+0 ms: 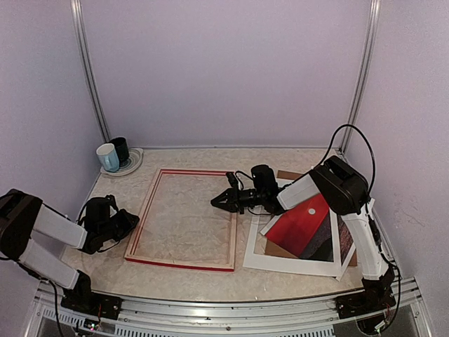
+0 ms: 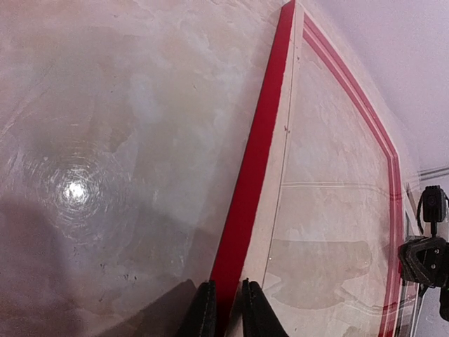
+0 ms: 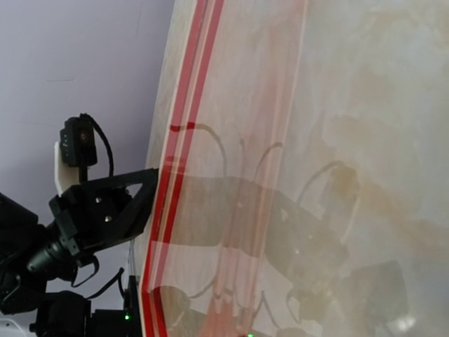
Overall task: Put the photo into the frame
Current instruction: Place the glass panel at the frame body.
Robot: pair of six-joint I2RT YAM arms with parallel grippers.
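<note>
The frame [image 1: 182, 264] lies flat on the table left of centre, with red rails around a glossy pane. My left gripper [image 1: 132, 223] is at its left rail. In the left wrist view its fingers [image 2: 223, 284] are slightly open on either side of the red rail [image 2: 259, 154]. My right gripper [image 1: 215, 202] reaches over the right rail, its shut tips just inside the frame. Its fingers do not show in the right wrist view, only the pane, the far red rail [image 3: 179, 140] and my left arm. The photo [image 1: 298, 228], red with a white sun, lies tilted on the right.
A white mat border [image 1: 280, 265] lies on top of the photo, with a brown backing board [image 1: 287, 175] behind it. A pale blue mug [image 1: 107, 157] and a dark mug [image 1: 121, 149] stand on a plate [image 1: 132, 166] at the back left. Walls close in on three sides.
</note>
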